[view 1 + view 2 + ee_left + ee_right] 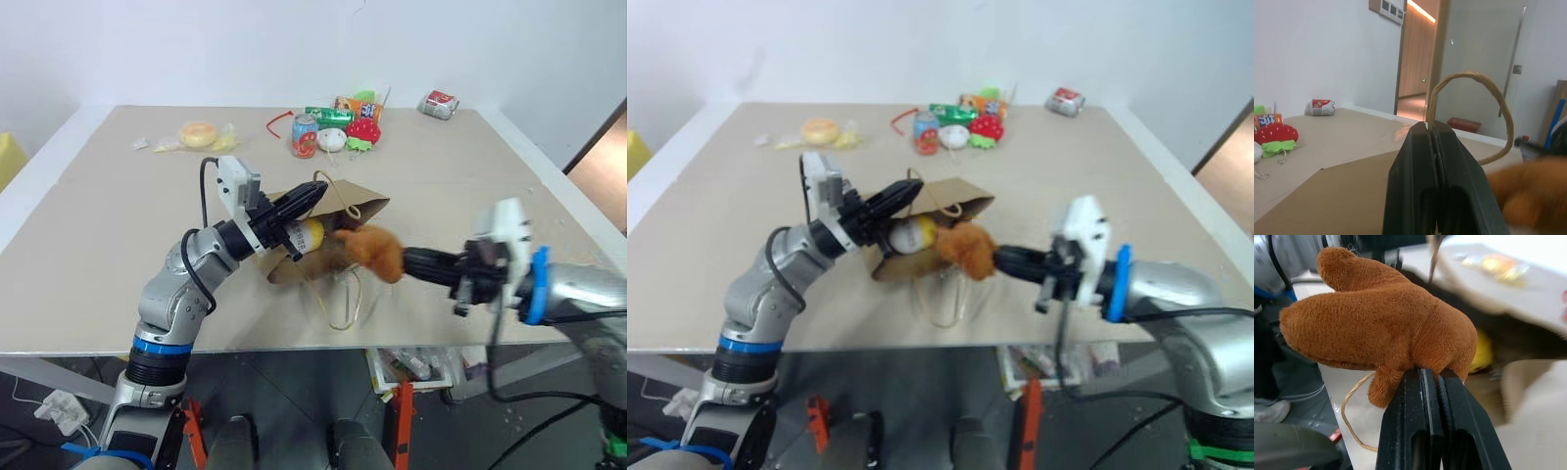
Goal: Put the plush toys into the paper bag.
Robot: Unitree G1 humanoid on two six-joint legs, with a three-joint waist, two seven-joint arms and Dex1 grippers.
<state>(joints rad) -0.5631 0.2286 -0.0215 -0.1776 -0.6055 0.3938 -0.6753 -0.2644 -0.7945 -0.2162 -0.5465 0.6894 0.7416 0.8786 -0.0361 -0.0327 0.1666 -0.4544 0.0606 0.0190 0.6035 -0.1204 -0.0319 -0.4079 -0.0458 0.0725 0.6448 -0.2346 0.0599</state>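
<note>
Left hand [312,199] clenched on paper bag [358,208] handle, holding mouth open. Right hand [411,262] grasping orange toy [372,249] at the opening; yellow-white toy [306,235] already inside. Risk: shallow pinch slips, toy drops off worktop [118,255] edge, or bag mouth collapses.

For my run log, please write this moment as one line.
left gripper: shut on paper bag handle | right gripper: shut on orange plush toy

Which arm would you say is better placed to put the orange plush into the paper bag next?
The right. The right gripper is shut on the orange plush, just outside the mouth of the paper bag, while the left gripper is shut on the bag's handle, holding it up.
</note>
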